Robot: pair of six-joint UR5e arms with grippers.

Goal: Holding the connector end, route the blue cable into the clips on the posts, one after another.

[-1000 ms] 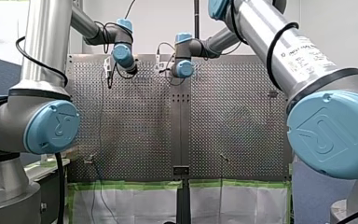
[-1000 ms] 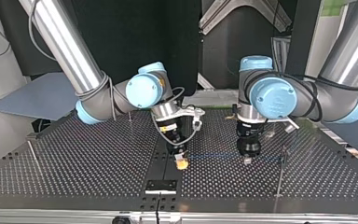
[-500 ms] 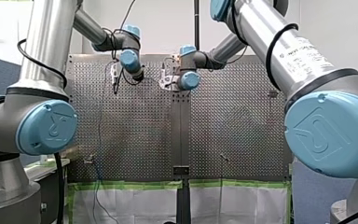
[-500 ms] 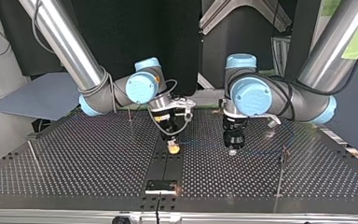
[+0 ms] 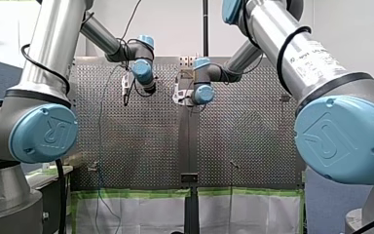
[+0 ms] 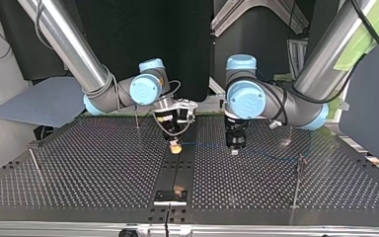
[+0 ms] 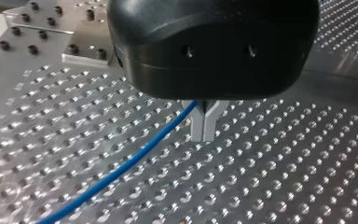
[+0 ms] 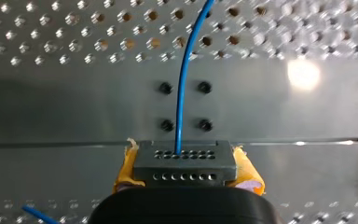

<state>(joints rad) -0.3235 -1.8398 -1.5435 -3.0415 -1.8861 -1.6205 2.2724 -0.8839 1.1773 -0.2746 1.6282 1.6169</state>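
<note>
As my right tool (image 8: 185,169) is clamped on the connector (image 8: 185,161) and my left tool (image 7: 204,127) is pinched shut on the blue cable (image 7: 121,164) a bit further along, the span btwn them runs straight just above the worktop (image 6: 79,168). Cable looks thin, light, floppy, prob slick: steer by the rigid connector, left tool guiding toward the posts (image 6: 296,182)

ur logo on blue joint cap (image 5: 44,132); print on my right arm (image 5: 316,51) unreadable.
</note>
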